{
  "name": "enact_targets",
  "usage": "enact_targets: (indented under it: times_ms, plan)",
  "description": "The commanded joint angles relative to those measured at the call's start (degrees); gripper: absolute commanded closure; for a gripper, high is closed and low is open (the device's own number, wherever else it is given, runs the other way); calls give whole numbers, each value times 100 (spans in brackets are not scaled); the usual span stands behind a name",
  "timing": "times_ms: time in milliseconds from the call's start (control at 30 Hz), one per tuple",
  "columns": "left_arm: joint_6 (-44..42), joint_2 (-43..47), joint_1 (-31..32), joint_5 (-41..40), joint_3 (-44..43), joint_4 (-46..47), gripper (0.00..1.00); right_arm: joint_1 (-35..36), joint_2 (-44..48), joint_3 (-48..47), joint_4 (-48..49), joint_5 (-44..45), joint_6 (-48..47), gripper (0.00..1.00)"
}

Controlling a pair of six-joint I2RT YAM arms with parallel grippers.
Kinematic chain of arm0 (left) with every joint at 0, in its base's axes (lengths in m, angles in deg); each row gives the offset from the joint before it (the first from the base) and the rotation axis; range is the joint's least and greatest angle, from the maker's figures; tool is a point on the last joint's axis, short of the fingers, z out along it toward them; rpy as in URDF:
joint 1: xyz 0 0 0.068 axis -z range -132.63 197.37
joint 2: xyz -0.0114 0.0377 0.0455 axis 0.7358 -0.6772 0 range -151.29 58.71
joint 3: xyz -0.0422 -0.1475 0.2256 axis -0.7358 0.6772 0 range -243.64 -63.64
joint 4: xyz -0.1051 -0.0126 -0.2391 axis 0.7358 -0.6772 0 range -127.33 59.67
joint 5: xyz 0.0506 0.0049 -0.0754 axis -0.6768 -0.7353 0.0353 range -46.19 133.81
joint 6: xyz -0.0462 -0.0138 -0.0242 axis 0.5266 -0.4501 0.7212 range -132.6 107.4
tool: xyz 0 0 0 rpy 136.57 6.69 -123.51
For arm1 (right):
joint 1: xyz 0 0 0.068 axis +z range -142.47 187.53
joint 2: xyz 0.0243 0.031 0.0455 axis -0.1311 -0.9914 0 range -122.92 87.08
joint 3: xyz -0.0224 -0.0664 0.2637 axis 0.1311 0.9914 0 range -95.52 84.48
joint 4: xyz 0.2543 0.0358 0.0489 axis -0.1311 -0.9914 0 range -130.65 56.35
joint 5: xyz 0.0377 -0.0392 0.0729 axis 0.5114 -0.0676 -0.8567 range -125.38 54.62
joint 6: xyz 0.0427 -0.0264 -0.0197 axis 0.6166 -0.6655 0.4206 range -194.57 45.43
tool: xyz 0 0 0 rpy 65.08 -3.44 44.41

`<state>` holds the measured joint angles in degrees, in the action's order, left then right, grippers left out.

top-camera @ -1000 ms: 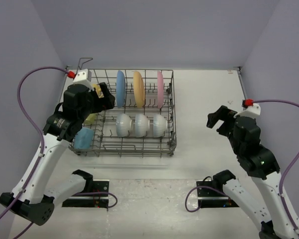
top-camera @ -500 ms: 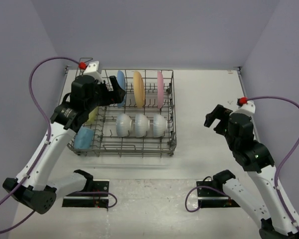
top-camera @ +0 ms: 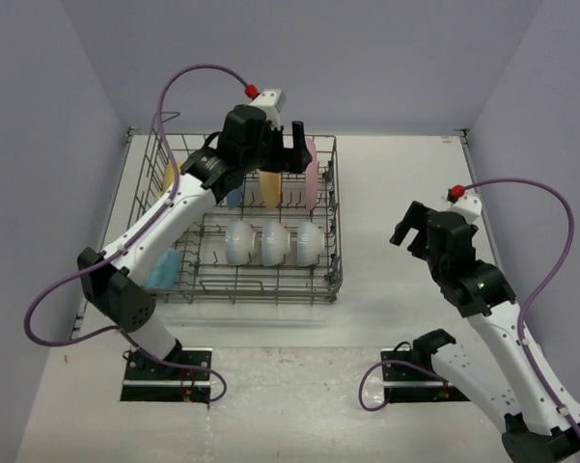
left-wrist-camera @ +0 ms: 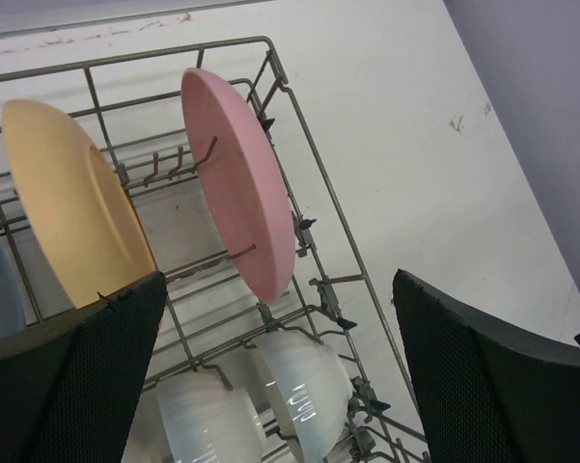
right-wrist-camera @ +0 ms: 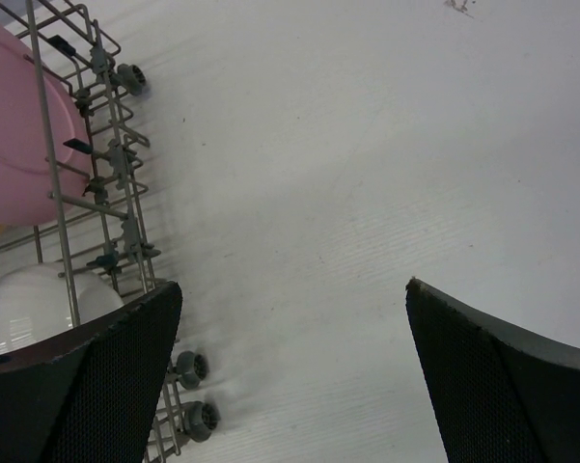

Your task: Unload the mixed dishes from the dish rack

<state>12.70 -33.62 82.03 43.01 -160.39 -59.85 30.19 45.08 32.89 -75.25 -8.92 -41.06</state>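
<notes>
Top external view places the dish rack (top-camera: 334, 207) left of centre on the white table (top-camera: 405, 164). The left gripper (top-camera: 286, 154) hangs over the rack's far row, jaws spread wide and holding nothing. Beneath it the pink plate (top-camera: 311, 178) and orange plate (top-camera: 269, 188) stand on edge, and the blue plate (top-camera: 234, 198) shows only in part behind the gripper. Three white bowls (top-camera: 275, 241) sit side by side in the middle row. A light-blue mug (top-camera: 162, 270) lies at the rack's lower-left corner and a yellow mug (top-camera: 171, 177) by its left wall. Left wrist view looks down between the parted fingers (left-wrist-camera: 77, 376) onto the pink plate at upper centre, the orange one to its left and two bowls at the bottom. The right gripper (top-camera: 412, 227), likewise released and empty, hovers over bare table at centre right, well apart from the rack. Its wrist view catches the rack's right wall along the left edge of the frame.
</notes>
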Motion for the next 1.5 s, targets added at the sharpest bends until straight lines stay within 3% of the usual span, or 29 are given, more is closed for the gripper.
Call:
enact_targets:
  times_ms: [0,167,333,600,633,833,933,1033,1467]
  plan:
    - [-183,-581,94,53,-607,254,0,-33,-63,9,161,237,137,1]
    - [-60,-1251,103,106,-1099,254,3,-59,-212,-26,161,9,217,1]
    - [19,-1779,103,-483,-1337,218,20,-59,-282,-26,153,-132,260,1]
    - [203,-2218,103,1,-1452,464,41,-60,-397,-184,-32,-176,313,1]
    - [247,-2227,94,-17,-1443,473,50,-59,-397,-219,-93,-176,348,1]
    - [379,-2210,85,-122,-1443,500,83,-60,-336,-474,-295,-194,445,1]
    - [414,-2114,85,-17,-1434,596,95,-59,-239,-474,-348,-185,454,1]
    - [423,-1982,85,53,-1426,754,100,-59,-186,-466,-392,-167,436,1]
    - [230,-1243,94,316,-1452,1246,100,-68,-335,-580,-401,-272,384,1]
